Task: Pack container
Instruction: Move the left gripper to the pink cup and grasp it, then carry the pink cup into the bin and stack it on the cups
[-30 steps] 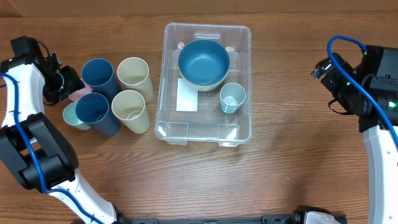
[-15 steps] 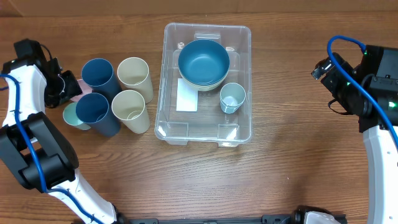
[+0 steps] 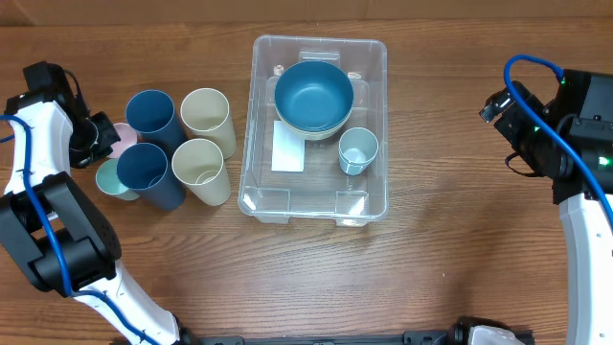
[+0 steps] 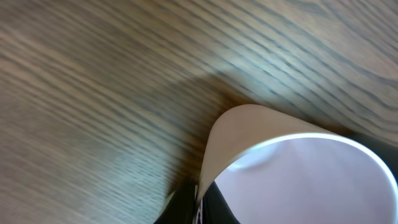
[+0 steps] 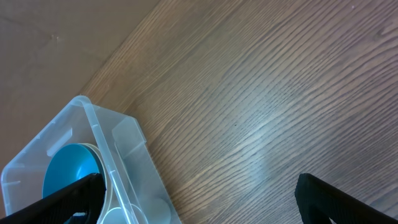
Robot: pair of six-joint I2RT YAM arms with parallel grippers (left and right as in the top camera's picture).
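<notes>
The large clear plastic rectangular container [image 3: 316,192] is seen at the middle of the wooden worktop [image 3: 460,240], with a round blue bowl [image 3: 313,91] inside it. The wall of a pale pink plastic cup [image 4: 292,180] is clamped by the left end effector [image 4: 198,208]. The right end effector [image 5: 199,186] is spread wide, well apart from the container.

Brown wood-grain surface [image 3: 460,268], bright even light.
Soft glare patches on the grain; plain tan strip [image 3: 144,10] runs along far edge.
</notes>
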